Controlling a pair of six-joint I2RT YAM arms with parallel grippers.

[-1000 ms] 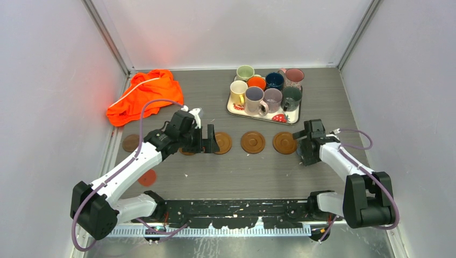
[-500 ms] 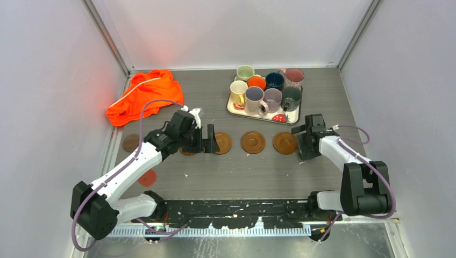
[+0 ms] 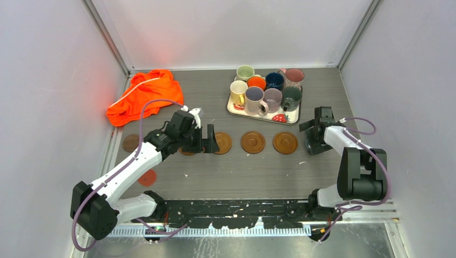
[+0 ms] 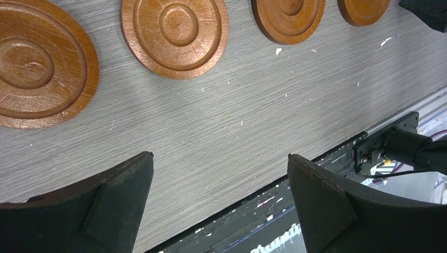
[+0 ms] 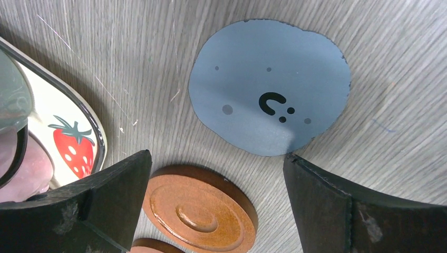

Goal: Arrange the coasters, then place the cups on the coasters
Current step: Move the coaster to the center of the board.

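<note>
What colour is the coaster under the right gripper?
Light blue coaster, black mark; right wrist view.

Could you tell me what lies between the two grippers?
In the top view, three brown wooden coasters lie in a row between the left gripper and the right gripper.

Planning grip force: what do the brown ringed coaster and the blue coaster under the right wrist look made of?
Brown coaster: likely varnished wood; grain, turned rings, slight sheen. Blue coaster: thin, matte, probably silicone or felt; flat with an uneven edge.
</note>
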